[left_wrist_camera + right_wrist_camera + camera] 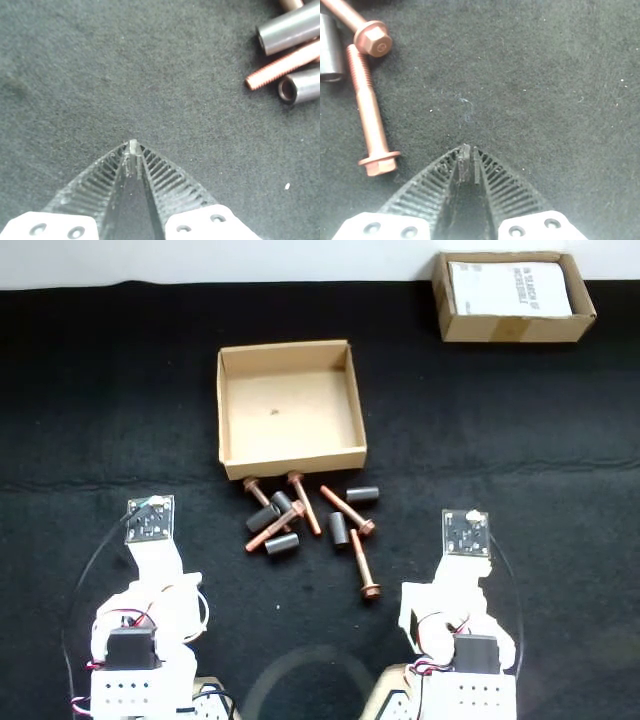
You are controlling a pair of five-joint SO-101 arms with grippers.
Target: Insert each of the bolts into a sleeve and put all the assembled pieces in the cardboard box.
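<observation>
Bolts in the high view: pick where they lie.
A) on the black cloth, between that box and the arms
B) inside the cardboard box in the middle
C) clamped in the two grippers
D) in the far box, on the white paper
A: the bolts lie loose among the sleeves on the black cloth, just outside the near wall of the cardboard box.

Even, diffuse light from above, dark mat dull and uniformly lit, faint soft shadow beside bolt, pale sheen along sleeve, white strip at top of frame bright
</observation>
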